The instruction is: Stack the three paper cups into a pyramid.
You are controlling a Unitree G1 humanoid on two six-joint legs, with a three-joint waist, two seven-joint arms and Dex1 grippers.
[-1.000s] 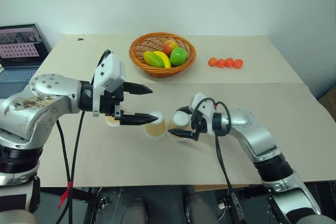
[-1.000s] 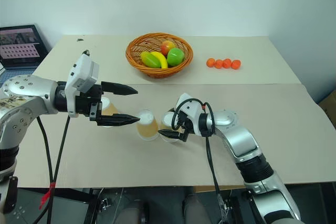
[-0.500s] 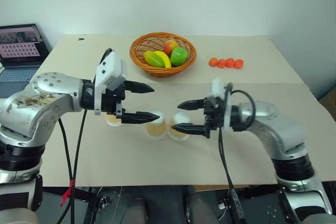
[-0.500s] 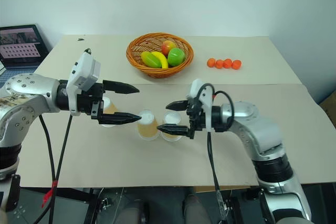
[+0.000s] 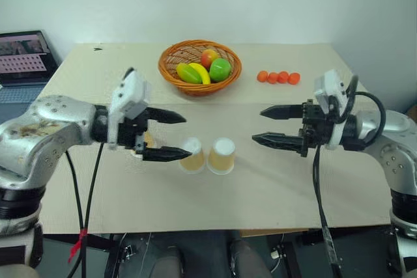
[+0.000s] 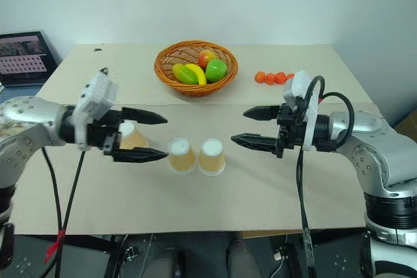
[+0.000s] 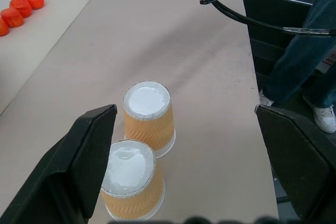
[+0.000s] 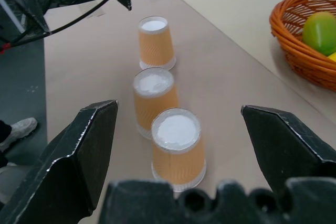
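I see three paper cups standing upside down, white bases up, in a row on the counter [image 5: 273, 187]. The middle cup [image 5: 192, 155] and the right cup [image 5: 221, 155] stand just beside each other around the middle of the counter. The left cup [image 6: 133, 136] stands apart from them, farther left; in the left eye view my left end effector [image 5: 168, 136] hides nearly all of it, and in the right eye view I see it between that end effector's two black fingers, partly covered by the near finger. I cannot tell whether a finger touches it. No cup sits on another, so the pyramid is not yet built.

My left end effector points right, its fingers wide apart and clamped on nothing; the near fingertip ends just beside the middle cup. My right end effector [image 5: 266, 126] hangs above the counter, well to the right of the cups, pointing left, fingers likewise wide apart and empty.

On the far half of the counter stands a wicker basket [image 5: 171, 57] of fruit, with a row of small orange balls [image 5: 279, 77] to its right. A laptop [image 5: 25, 53] is cut off at the left edge. In the left wrist view a person's leg [image 7: 294, 61] and shoe show beyond the counter's edge, cut off by the frame.
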